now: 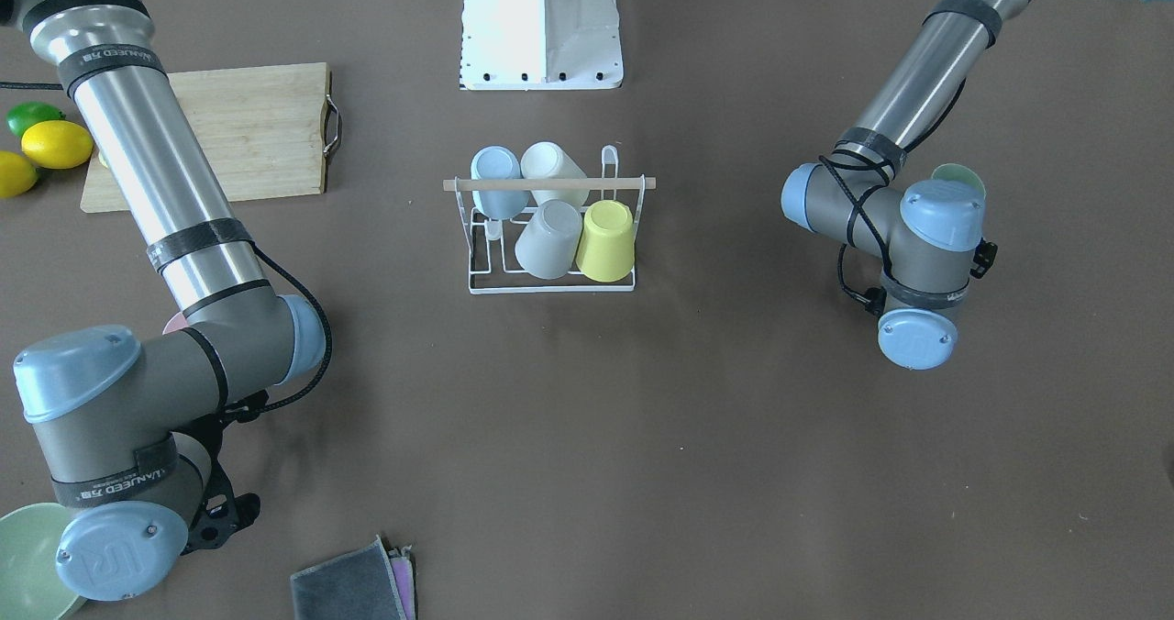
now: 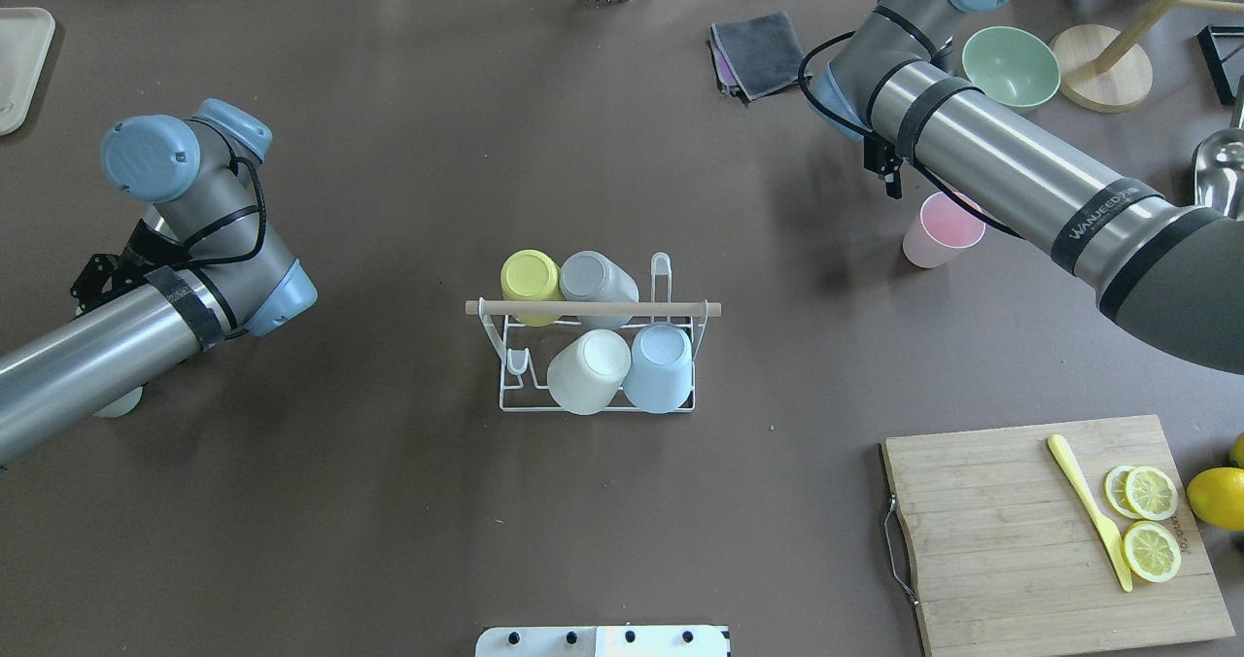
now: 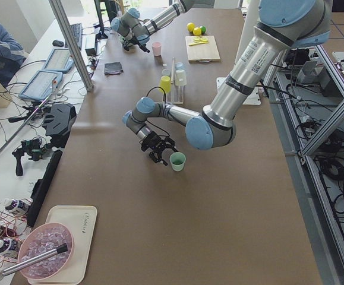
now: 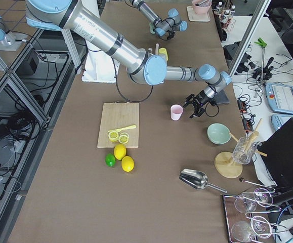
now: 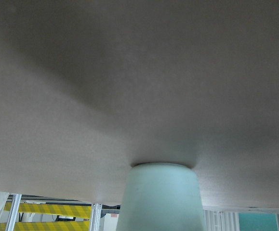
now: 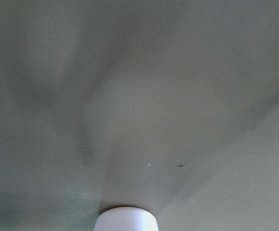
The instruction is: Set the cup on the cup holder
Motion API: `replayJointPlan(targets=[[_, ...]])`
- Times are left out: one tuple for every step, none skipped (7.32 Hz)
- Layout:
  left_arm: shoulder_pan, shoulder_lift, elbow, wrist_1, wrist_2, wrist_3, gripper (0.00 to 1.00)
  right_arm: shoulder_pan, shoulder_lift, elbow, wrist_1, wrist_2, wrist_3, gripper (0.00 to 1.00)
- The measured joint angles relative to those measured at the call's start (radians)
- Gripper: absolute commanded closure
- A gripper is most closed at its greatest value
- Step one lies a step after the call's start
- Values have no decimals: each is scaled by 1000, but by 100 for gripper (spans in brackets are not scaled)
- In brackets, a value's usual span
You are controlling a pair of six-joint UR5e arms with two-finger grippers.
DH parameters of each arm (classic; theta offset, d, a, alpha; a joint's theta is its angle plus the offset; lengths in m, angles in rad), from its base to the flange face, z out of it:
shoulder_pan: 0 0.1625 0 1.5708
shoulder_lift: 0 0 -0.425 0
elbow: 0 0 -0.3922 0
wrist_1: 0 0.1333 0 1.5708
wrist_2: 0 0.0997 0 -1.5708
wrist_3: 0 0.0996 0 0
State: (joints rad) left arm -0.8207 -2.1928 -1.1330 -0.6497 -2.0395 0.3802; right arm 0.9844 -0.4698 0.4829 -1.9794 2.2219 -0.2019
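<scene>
Left gripper [image 3: 161, 155], wrist bent low over the table [image 2: 389, 501], faces the mint cup [image 3: 177, 161] just ahead. Right gripper [image 4: 192, 108] likewise faces the pink cup [image 4: 176, 112]. I cannot tell either's spread. The cup holder [image 2: 593, 308] stands well apart, between them.

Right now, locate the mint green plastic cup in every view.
Front-facing: mint green plastic cup at right, half hidden behind the left arm.
Overhead: left edge, sliver under that arm.
Exterior left: centre, upright.
Exterior right: cannot make it out.
Left wrist: bottom centre, close.
Right wrist: not in it.
Shared landmark: white wire cup holder with wooden rod, mid-table.
</scene>
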Motion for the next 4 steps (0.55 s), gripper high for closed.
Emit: replayJointPlan(targets=[[5,6,-2,2,2,0,2,-8,10,-19,0,2,-2,0],[10,14,-5,4,11,0,2,-16,16,-37,0,3,-2,0],[16,21,-8,5,23,0,2,-24,19,-50,0,5,-3,0],[22,27,-9,5,31,0,2,-31,21,-62,0,5,-4,0]])
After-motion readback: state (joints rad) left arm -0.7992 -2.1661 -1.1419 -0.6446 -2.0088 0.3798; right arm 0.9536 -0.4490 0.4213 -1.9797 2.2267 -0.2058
